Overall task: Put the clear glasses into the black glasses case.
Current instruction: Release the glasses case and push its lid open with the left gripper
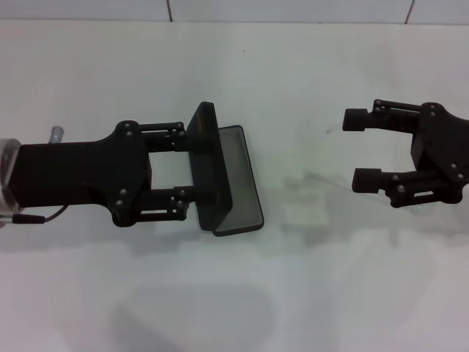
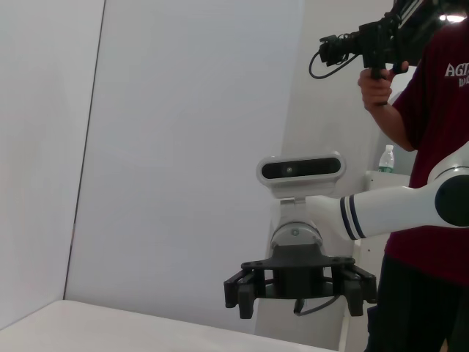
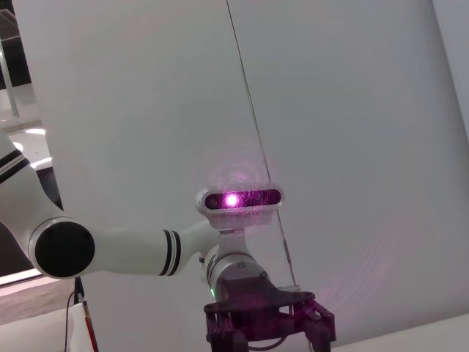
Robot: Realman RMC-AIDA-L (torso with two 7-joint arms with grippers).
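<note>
The black glasses case (image 1: 236,180) lies open on the white table, its lid standing upright and its grey lining facing up. My left gripper (image 1: 181,169) is open, with both fingertips in the air above the lid. The clear glasses (image 1: 306,209) show only as a faint transparent shape on the table below my right gripper (image 1: 360,149). That gripper is open with nothing between its fingers, above the glasses. It also appears far off in the left wrist view as the right gripper (image 2: 300,287). The left gripper (image 3: 267,326) shows in the right wrist view.
The white table (image 1: 234,308) stretches out in front of the case. In the left wrist view a person (image 2: 429,147) in a dark red shirt stands behind the right arm, holding a camera. A bottle (image 2: 386,159) stands on a shelf there.
</note>
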